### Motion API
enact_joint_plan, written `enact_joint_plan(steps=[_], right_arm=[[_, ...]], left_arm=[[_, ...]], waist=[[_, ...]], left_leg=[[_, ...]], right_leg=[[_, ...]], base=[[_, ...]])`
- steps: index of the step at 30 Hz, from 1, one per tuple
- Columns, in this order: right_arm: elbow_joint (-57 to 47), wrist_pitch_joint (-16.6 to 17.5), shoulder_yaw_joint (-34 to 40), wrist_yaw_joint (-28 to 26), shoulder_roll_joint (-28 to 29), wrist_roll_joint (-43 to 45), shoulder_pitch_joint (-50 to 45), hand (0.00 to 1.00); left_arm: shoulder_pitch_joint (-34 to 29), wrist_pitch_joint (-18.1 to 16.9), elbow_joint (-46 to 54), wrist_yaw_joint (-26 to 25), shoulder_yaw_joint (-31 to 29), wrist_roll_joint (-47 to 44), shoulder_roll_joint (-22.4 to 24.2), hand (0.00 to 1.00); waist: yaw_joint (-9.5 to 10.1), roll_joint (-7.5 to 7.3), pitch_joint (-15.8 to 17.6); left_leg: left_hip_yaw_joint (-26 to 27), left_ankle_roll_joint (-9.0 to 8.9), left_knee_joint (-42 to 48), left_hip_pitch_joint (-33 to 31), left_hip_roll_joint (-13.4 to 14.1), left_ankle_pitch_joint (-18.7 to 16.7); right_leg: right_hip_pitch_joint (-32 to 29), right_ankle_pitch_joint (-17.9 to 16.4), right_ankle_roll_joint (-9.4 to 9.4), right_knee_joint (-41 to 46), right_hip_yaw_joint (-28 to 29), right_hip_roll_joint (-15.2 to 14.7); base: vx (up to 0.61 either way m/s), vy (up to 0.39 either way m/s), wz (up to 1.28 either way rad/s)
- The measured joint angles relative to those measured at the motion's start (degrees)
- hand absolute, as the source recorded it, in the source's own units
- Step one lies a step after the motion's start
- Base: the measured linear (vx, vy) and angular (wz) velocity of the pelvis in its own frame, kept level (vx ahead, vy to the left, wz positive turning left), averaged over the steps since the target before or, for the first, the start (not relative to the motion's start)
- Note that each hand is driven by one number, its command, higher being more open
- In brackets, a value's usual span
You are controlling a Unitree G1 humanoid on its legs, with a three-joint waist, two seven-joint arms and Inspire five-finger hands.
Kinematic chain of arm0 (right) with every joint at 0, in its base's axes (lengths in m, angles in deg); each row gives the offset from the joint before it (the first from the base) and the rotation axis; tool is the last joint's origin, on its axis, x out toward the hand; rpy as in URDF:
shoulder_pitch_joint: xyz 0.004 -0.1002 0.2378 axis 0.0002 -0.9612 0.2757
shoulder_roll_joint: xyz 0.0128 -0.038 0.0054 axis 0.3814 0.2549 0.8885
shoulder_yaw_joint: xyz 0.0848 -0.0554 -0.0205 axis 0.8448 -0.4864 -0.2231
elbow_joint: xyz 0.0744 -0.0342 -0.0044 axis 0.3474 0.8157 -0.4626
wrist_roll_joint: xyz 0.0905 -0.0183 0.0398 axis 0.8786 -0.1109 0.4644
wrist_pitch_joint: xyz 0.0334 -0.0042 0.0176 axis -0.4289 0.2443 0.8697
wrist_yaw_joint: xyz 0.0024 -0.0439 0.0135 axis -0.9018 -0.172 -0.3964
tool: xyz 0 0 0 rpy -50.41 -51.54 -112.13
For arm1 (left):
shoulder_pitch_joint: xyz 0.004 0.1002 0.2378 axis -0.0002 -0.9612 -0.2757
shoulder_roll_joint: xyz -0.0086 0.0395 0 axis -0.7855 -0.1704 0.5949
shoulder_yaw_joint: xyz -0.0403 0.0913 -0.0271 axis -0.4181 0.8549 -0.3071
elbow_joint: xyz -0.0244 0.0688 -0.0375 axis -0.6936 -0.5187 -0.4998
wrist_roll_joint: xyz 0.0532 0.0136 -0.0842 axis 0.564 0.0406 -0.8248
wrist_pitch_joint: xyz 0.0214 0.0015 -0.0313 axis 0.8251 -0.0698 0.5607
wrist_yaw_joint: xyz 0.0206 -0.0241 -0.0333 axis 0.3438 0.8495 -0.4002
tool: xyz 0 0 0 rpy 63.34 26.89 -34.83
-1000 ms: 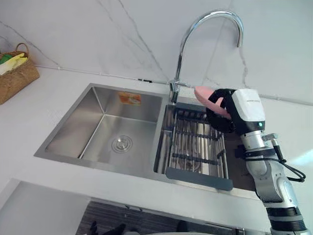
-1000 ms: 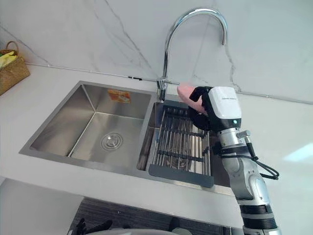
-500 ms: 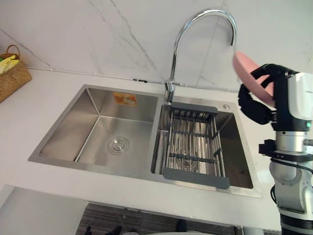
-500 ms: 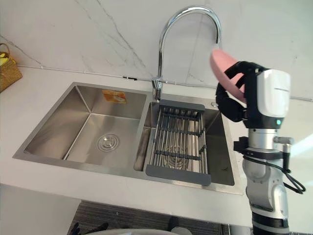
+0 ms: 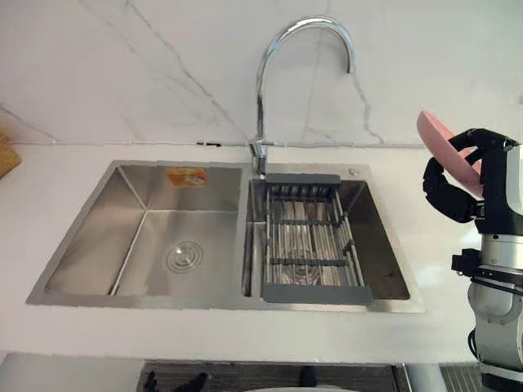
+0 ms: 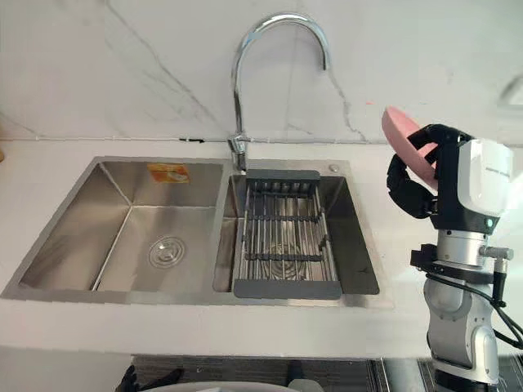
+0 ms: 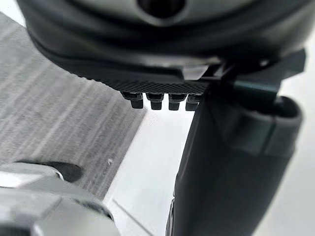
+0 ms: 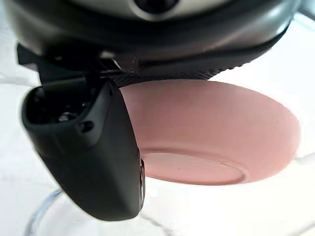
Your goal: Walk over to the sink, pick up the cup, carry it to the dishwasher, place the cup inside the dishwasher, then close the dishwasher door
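The right robot hand (image 6: 413,196) is black with a white back, on a silver-grey jointed arm (image 6: 458,327).

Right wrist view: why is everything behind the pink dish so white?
Right wrist view: strong light probably washes the white background out behind the pink dish held in the right hand; left eye view: the chrome faucet carries bright highlights, the steel sink soft reflections.

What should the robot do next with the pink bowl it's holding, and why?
Probably start carrying it from the sink toward the dishwasher. The right hand is curled round the pink bowl, holding it in the air to the right of the sink, clear of the drying rack, so the pickup looks done.
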Motion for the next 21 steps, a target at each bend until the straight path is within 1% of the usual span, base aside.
enact_joint_plan(steps=[2, 3, 4, 5, 6, 7, 8, 9, 10, 11, 12, 13, 14, 15, 16, 17, 18, 19, 21], right_arm=[[0.0, 0.2, 0.1, 0.6, 1.8, 0.0, -0.9, 0.0], [0.0, 0.5, 0.3, 0.7, 3.8, -0.4, -1.9, 0.0], [0.0, 0.7, 0.3, 1.0, 5.7, -1.4, -3.0, 0.0], [0.0, 0.8, 0.3, 1.1, 6.4, -2.0, -3.5, 0.0], [0.1, 0.9, -0.7, 1.1, 7.3, -3.4, -3.2, 0.0], [0.0, 2.0, -1.6, 1.4, 7.7, -4.3, -2.8, 0.0], [0.0, 2.4, -2.0, 2.1, 7.6, -4.9, -2.5, 0.0], [0.1, 2.8, -2.7, 2.6, 7.3, -5.6, -1.7, 0.0], [0.7, 2.8, -3.5, 3.3, 7.3, -5.6, -0.1, 0.0], [1.1, 2.9, -3.8, 3.6, 7.3, -5.6, 1.0, 0.0], [1.8, 2.8, -4.3, 3.9, 7.2, -5.6, 2.6, 0.0], [2.1, 2.7, -4.8, 4.3, 7.0, -5.6, 4.2, 0.0], [2.1, 2.6, -5.8, 4.5, 6.2, -5.6, 6.0, 0.0], [2.1, 2.4, -6.8, 4.4, 4.4, -5.6, 7.6, 0.0], [2.1, 2.0, -7.3, 4.4, 2.5, -5.5, 8.7, 0.0], [2.1, 1.9, -7.3, 4.4, 2.4, -5.5, 9.0, 0.0], [2.1, 1.6, -7.3, 4.3, 2.3, -5.5, 8.9, 0.0], [2.1, 1.5, -7.3, 4.2, 2.3, -5.5, 8.9, 0.0], [2.1, 1.8, -7.3, 3.2, 2.2, -5.4, 8.9, 0.0]], left_arm=[[0.0, 0.1, 0.4, 1.0, 0.2, 0.0, 0.0, 1.0], [0.0, 0.1, 0.5, 1.2, 0.2, 0.6, 0.0, 1.0], [0.0, 0.3, 0.6, 1.1, 0.2, 1.5, 0.0, 1.0], [0.3, 0.5, 0.6, 1.1, 0.2, 1.7, 0.0, 1.0], [0.6, 1.1, 0.6, 0.9, 0.0, 1.6, 0.0, 1.0], [0.7, 1.5, 0.3, 0.8, -0.6, 1.0, -0.1, 1.0], [0.9, 1.6, 0.2, 0.7, -0.6, 0.8, -0.2, 1.0], [0.6, 1.9, 0.2, 0.2, -0.6, -0.1, -0.3, 1.0], [0.4, 2.5, 0.5, -0.1, -1.2, -1.0, -0.3, 1.0], [0.0, 2.8, 0.8, -0.1, -1.7, -1.7, -0.4, 1.0], [0.0, 3.5, 1.1, -0.4, -1.7, -3.1, -0.6, 1.0], [0.0, 4.1, 1.1, -1.1, -1.7, -4.3, -0.9, 1.0], [0.3, 4.8, 1.2, -1.6, -1.7, -5.2, -2.3, 1.0], [1.2, 5.7, 1.3, -2.0, -1.6, -6.0, -2.8, 1.0], [1.5, 6.3, 1.3, -2.4, -1.5, -6.8, -2.8, 1.0], [1.7, 6.5, 1.2, -2.4, -1.5, -6.9, -3.0, 1.0], [2.2, 7.1, 0.7, -2.4, -1.5, -7.0, -3.5, 1.0], [2.4, 7.3, 0.7, -2.4, -1.6, -7.1, -3.6, 1.0], [2.3, 7.7, 0.7, -2.5, -1.8, -7.6, -4.1, 1.0]], waist=[[-0.04, -0.24, 0.2], [-0.49, -0.67, 0.6], [-1.32, -1.26, 1.1], [-1.55, -1.56, 1.4], [-0.92, -1.47, 1.9], [0.24, -0.35, 2.4], [0.57, -0.45, 3.0], [0.78, -0.04, 3.1], [1.05, 0.65, 3.2], [1.31, 0.63, 3.2], [1.74, 0.42, 3.1], [1.88, 0.14, 2.9], [2.02, -1.11, 2.6], [2.67, -1.04, 2.7], [4.01, -0.67, 2.5], [4.36, -0.85, 2.6], [4.22, -1.27, 2.8], [4.13, -1.54, 2.9], [4.45, -2.95, 2.9]], left_leg=[[-0.1, 0.38, -0.1, -0.2, -0.4, -0.3], [0.2, 0.58, 0.0, 0.0, -0.7, -0.5], [0.8, 0.88, 0.6, 0.3, -1.1, -0.7], [1.5, 1.27, 1.3, 0.3, -1.1, -1.1], [3.9, 2.02, 2.6, 0.0, -0.5, -1.9], [7.9, 2.61, 2.4, -0.2, 1.1, -2.1], [9.8, 2.53, 2.4, 0.3, 1.6, -2.0], [12.9, 2.11, 2.5, 0.8, 2.8, -1.7], [15.7, 1.95, 2.5, 1.5, 4.1, -1.5], [16.9, 1.91, 2.7, 1.9, 4.8, -1.4], [18.9, 1.87, 3.4, 2.2, 5.7, -1.4], [20.2, 1.88, 4.6, 1.9, 6.5, -1.4], [20.5, 1.41, 7.3, 0.6, 7.1, -1.9], [17.0, 1.21, 8.5, -1.0, 8.4, -2.6], [13.8, -0.87, 5.4, -0.6, 7.7, -2.1], [14.2, -1.5, 4.5, -0.1, 7.6, -1.3], [15.6, -1.81, 3.6, 0.4, 8.1, -0.4], [16.1, -1.9, 3.5, 0.6, 8.2, -0.1], [18.9, -1.96, 4.3, 1.0, 8.2, 0.0]], right_leg=[[-2.1, 0.1, 0.09, 1.6, 2.5, 0.0], [-2.7, 0.2, 0.23, 2.3, 3.2, -0.1], [-2.8, 0.5, 0.6, 2.7, 3.2, -0.3], [-3.1, 1.2, 1.22, 3.2, 3.1, -0.3], [-4.5, 4.7, 1.52, 2.8, 2.3, 0.8], [-4.2, 8.2, 2.4, -0.2, 0.3, 1.5], [-5.1, 4.2, 0.33, 3.4, -4.1, 1.3], [-6.4, -4.3, -4.18, 13.7, -12.4, 0.1], [-5.6, -9.8, -4.59, 21.1, -18.4, -1.9], [-4.6, -11.2, -4.71, 23.7, -20.8, -3.2], [-2.9, -12.5, -5.24, 26.3, -23.9, -5.4], [-1.1, -12.8, -5.88, 28.0, -26.0, -7.8], [0.3, -10.8, -5.27, 27.8, -26.5, -9.6], [-0.9, -10.3, -5.72, 26.9, -26.9, -7.6], [-2.5, -10.2, -5.94, 26.5, -26.3, -6.5], [-2.7, -10.2, -5.87, 25.7, -25.9, -6.0], [-1.9, -9.1, -4.35, 22.0, -25.2, -4.4], [-1.1, -8.7, -3.8, 19.5, -25.0, -3.6], [2.7, -8.1, -2.96, 9.3, -24.3, -1.4]], base=[[-0.05, 0.032, -0.62], [-0.08, 0.039, -0.39], [-0.08, 0.039, -0.33], [-0.13, 0.051, -0.7], [-0.21, 0.055, -1.24], [-0.23, 0.059, -1.45], [-0.21, 0.042, -1.46], [-0.13, 0.034, -1.33], [-0.11, 0.022, -1.27], [-0.07, 0.002, -1.1], [-0.05, -0.025, -0.91], [-0.05, -0.131, -0.99], [-0.09, -0.23, -1.0], [-0.13, -0.281, -1.23], [-0.13, -0.194, -1.11], [-0.09, -0.147, -0.98], [-0.05, -0.107, -0.54], [-0.07, -0.153, -0.52], [-0.11, -0.176, -0.57]])
